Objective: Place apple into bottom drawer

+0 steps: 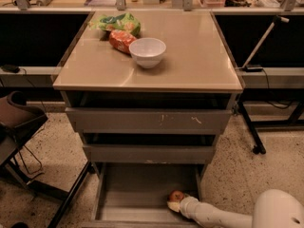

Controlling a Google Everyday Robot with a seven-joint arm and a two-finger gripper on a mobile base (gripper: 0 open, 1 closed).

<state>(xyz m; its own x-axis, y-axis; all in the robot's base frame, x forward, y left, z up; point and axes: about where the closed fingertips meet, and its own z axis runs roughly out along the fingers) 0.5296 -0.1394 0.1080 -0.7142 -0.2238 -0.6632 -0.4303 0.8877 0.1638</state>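
Observation:
The bottom drawer [135, 191] is pulled out at floor level, its flat grey floor showing. The red apple [176, 195] sits low in the drawer's right part, near the right side wall. My gripper [173, 205] reaches into the drawer from the lower right on its white arm [213, 216]. Its tip is right against the near side of the apple. I cannot tell whether the apple rests on the drawer floor or hangs just above it.
On the cabinet top stand a white bowl [147, 51], a red-orange snack bag [120, 40] and a green bag [119, 23]. The two upper drawers [147, 120] are slightly open. A dark chair [19, 122] is at left, a black stand leg [251, 132] at right.

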